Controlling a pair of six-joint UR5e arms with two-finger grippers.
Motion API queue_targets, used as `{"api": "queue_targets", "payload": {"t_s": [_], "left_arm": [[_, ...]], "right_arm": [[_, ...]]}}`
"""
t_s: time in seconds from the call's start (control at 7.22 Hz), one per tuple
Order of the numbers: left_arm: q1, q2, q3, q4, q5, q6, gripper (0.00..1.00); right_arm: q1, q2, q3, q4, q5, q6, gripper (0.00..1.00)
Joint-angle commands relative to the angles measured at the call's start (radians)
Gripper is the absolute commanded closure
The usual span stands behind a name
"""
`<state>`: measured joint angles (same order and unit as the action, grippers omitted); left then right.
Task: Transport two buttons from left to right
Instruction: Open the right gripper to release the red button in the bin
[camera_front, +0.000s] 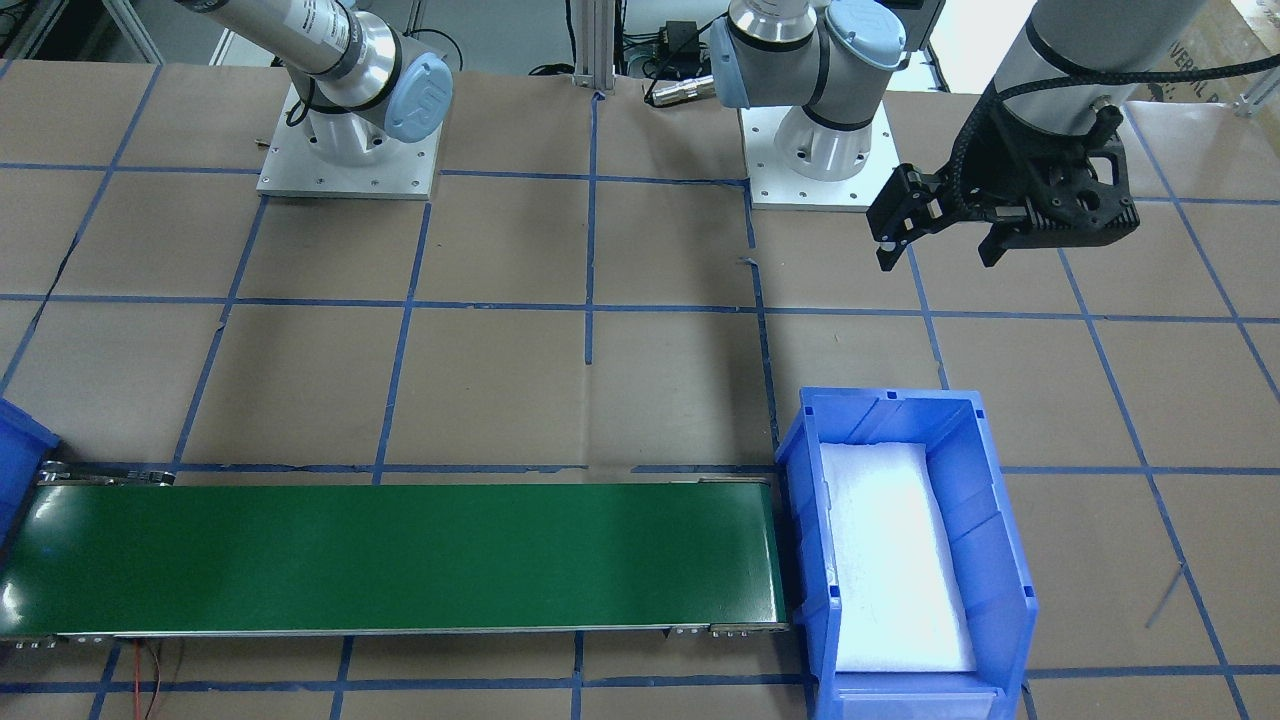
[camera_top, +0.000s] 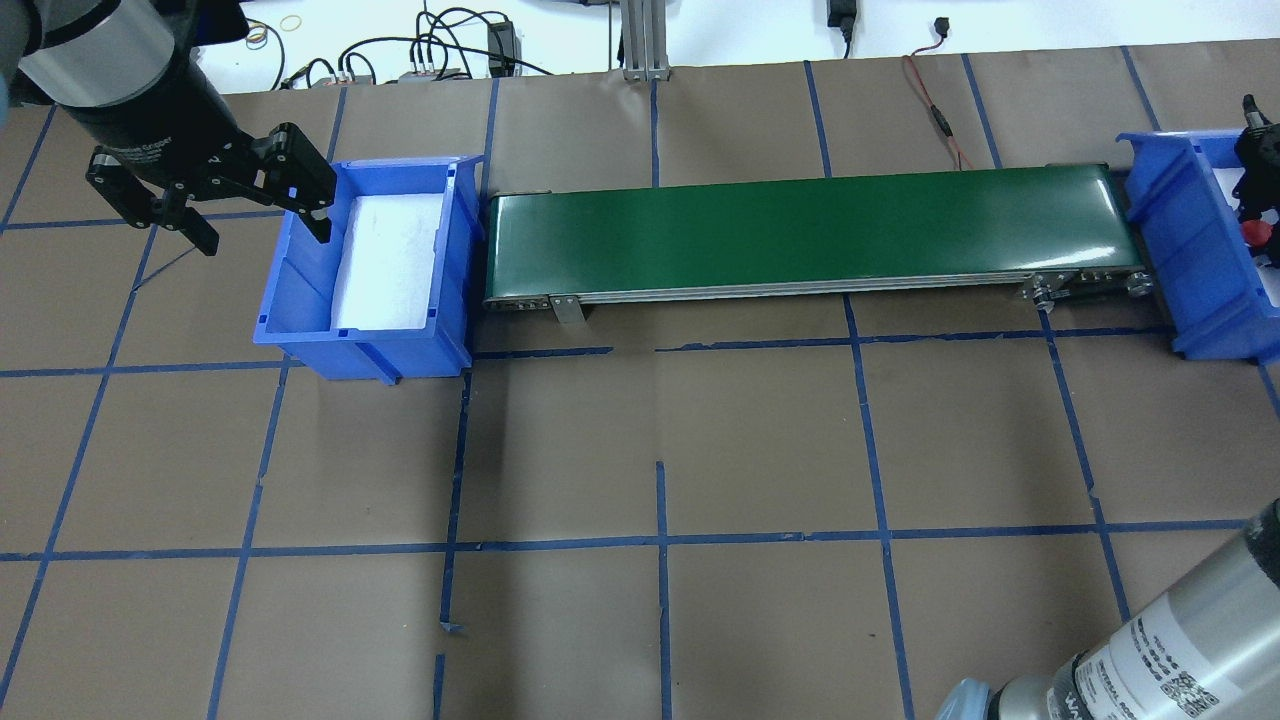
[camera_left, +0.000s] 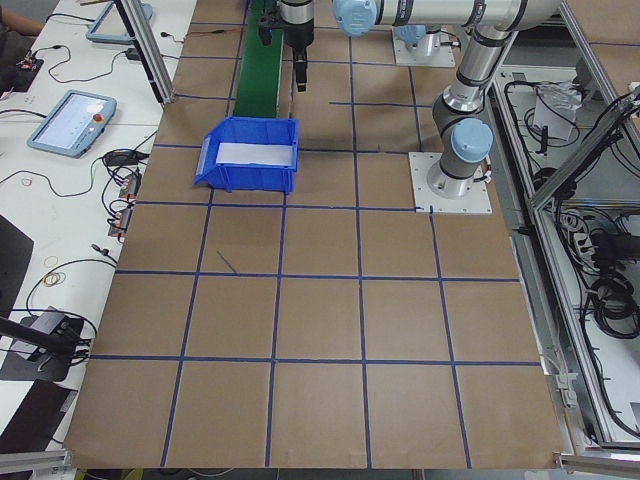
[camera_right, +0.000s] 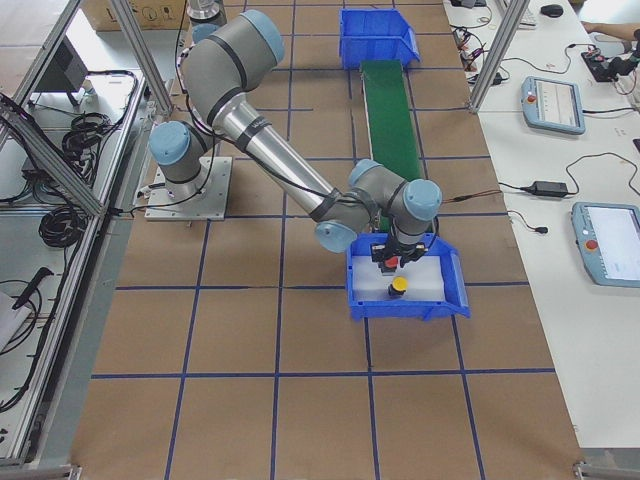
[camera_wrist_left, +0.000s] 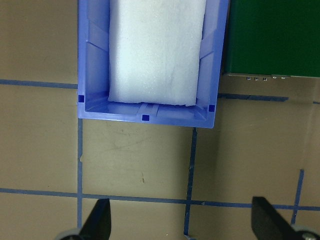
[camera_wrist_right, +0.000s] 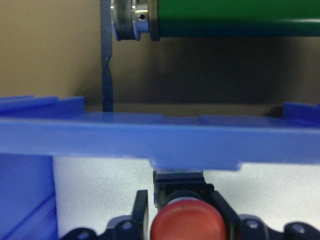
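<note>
The left bin (camera_top: 300, 340) held only foam (camera_top: 385, 260), the left end effector (camera_top: 262, 238) released beside it. The yellow button (camera_right: 398, 286) lay in the right bin (camera_right: 400, 308); the right end effector (camera_right: 390, 258), low inside it, was letting go of the red button (camera_wrist_right: 186, 225).

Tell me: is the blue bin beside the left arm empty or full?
Empty: the blue bin holds only its white foam liner, with nothing on it.

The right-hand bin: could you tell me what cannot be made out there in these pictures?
The yellow button: tiny in the right-side view; unseen overhead, where the edge cuts the bin.
The red button: the right gripper and the wrist view's bottom edge hide whether it touches the foam.
</note>
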<state>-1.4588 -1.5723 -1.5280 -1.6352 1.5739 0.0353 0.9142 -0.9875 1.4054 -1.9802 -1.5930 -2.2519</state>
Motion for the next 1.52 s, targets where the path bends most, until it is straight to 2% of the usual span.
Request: {"api": "queue_targets", "payload": {"t_s": [0.0,0.14,0.28,0.55,0.83,1.11,1.39], "left_arm": [[0.000,0.000,0.000,0.000,0.000,0.000,0.00],[0.001,0.000,-0.001,0.000,0.000,0.000,0.00],[0.000,0.000,0.000,0.000,0.000,0.000,0.00],[0.000,0.000,0.000,0.000,0.000,0.000,0.00],[0.001,0.000,0.000,0.000,0.000,0.000,0.00],[0.000,0.000,0.000,0.000,0.000,0.000,0.00],[0.000,0.000,0.000,0.000,0.000,0.000,0.00]], "right_arm": [[0.000,-0.069,-0.002,0.039,-0.010,0.005,0.00],[0.000,-0.113,-0.028,0.114,-0.007,0.020,0.00],[-0.002,-0.167,-0.063,0.236,0.004,0.135,0.00],[0.012,-0.300,-0.060,0.354,0.004,0.245,0.00],[0.012,-0.374,-0.055,0.470,0.028,0.474,0.00],[0.052,-0.465,-0.034,0.564,0.045,0.715,0.00],[0.135,-0.497,-0.002,0.563,0.071,0.996,0.00]]}}
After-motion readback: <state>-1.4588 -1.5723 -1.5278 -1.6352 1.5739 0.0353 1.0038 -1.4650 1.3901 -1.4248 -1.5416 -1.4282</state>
